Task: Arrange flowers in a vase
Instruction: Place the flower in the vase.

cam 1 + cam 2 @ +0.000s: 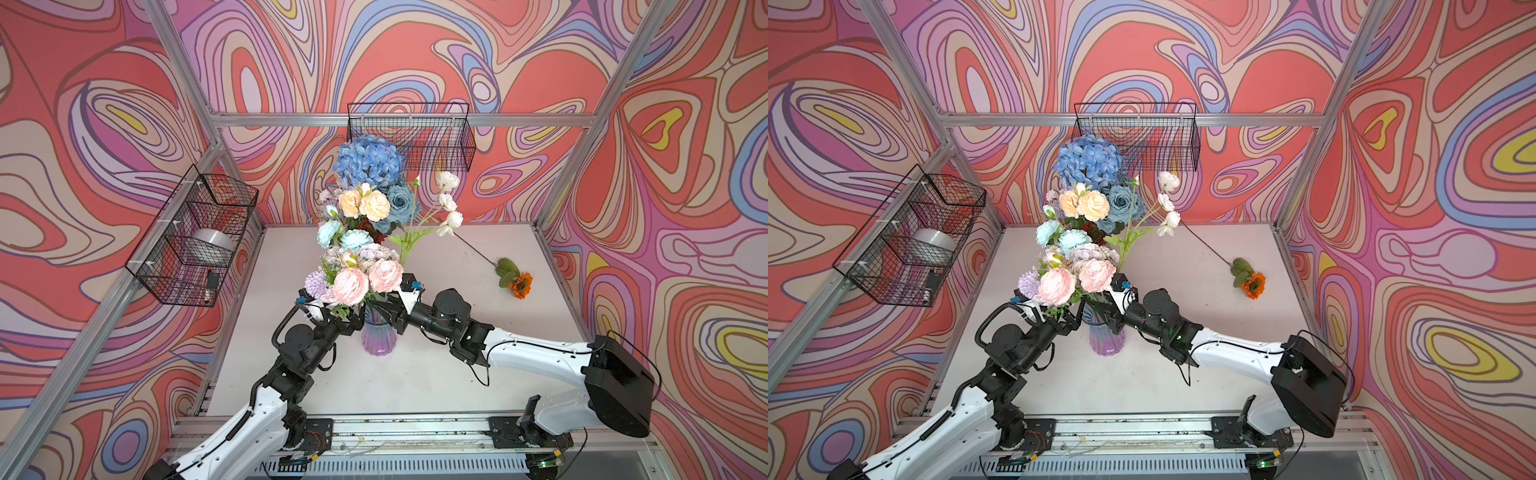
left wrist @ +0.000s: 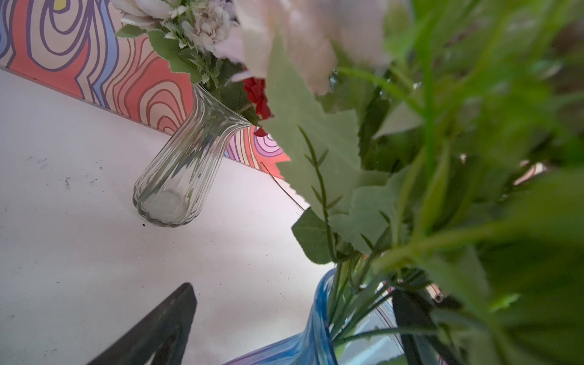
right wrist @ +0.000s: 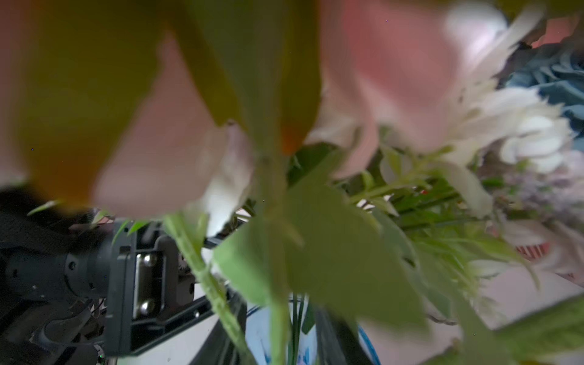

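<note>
A ribbed blue-purple vase [image 1: 379,334] stands mid-table and holds pink roses [image 1: 351,286], a lilac pompom [image 1: 316,283] and green stems. Behind it a clear glass vase [image 2: 180,177] carries more flowers, topped by a blue hydrangea [image 1: 368,160]. An orange sunflower [image 1: 519,286] lies alone on the table at the right. My left gripper [image 1: 352,321] is wide open at the left of the coloured vase's neck, and the vase's rim [image 2: 316,316] shows between its fingers. My right gripper [image 1: 385,311] is at the neck's right side. Its fingers stand apart, with thin stems [image 3: 295,328] between them.
A wire basket [image 1: 195,237] on the left wall holds a silver roll. Another wire basket [image 1: 415,137] hangs on the back wall. A spray of white blooms [image 1: 449,199] leans out to the right above the table. The two arms meet close together at the vase.
</note>
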### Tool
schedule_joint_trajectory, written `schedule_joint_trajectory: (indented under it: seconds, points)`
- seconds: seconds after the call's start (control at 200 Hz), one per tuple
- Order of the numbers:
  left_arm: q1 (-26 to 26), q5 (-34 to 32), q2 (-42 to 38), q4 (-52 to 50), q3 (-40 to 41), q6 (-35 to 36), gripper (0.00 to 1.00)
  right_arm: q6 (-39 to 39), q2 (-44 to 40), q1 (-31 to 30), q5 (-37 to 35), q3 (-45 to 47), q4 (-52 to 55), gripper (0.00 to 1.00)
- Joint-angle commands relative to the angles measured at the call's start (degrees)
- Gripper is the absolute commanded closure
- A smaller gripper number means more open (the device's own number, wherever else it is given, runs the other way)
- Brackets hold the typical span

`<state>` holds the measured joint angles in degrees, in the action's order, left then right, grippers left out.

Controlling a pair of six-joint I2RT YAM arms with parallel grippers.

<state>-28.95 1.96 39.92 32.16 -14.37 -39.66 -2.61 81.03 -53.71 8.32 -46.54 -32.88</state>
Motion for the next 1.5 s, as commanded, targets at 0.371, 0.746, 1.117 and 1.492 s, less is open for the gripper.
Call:
schedule_joint_trajectory:
  seconds: [0.371,0.746,1.117,1.492]
  points:
    - [-0.19,0.74,-0.55,0.50,-1.06,-0.24,0.00,0.96,-7.11,-0.25,-8.66,1.37,7.31,0.63]
    - [-0.18,0.79,-0.16,0.75,-1.16,-0.26,0.00,-1.99,-6.90,-0.25,-14.87,1.64,12.87,0.59]
    - [-0.17,1.17,1.69,3.74,-1.25,-0.25,0.00,0.13,-11.85,-0.16,-16.01,0.69,30.81,0.41]
    - [-0.22,1.86,3.06,5.76,-1.27,-0.25,0.00,-15.11,-12.06,19.29,-21.19,7.78,31.20,0.40]
